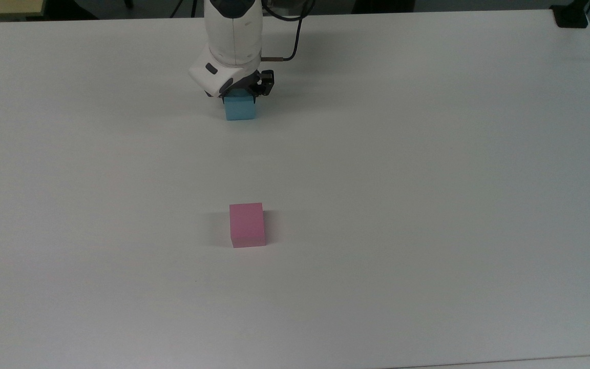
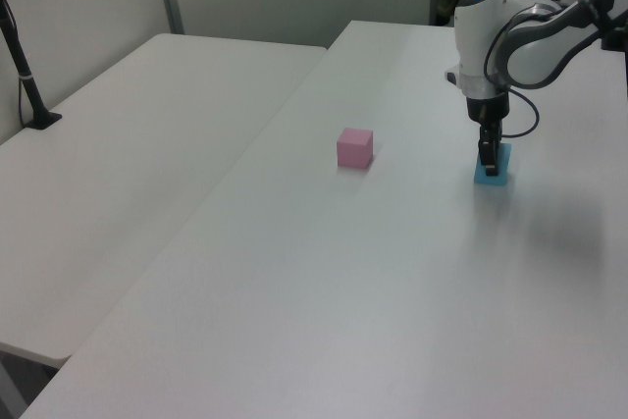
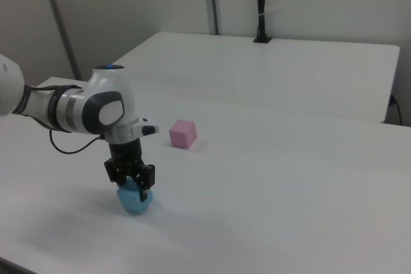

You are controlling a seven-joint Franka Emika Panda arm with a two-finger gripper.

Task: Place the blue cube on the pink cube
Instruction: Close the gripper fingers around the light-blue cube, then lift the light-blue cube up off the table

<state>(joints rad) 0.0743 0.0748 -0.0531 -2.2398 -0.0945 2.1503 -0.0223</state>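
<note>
The gripper (image 3: 133,183) stands straight down over the blue cube (image 1: 239,108) at the table's (image 1: 428,154) far side in the top view, fingers pinching its sides for lifting, while the pink cube (image 1: 247,225) sits well apart, nearer the camera.

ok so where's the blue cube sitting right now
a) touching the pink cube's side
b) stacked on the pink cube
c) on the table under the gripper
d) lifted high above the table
c: the blue cube rests on the table with the gripper down around its top, well apart from the pink cube.
</note>
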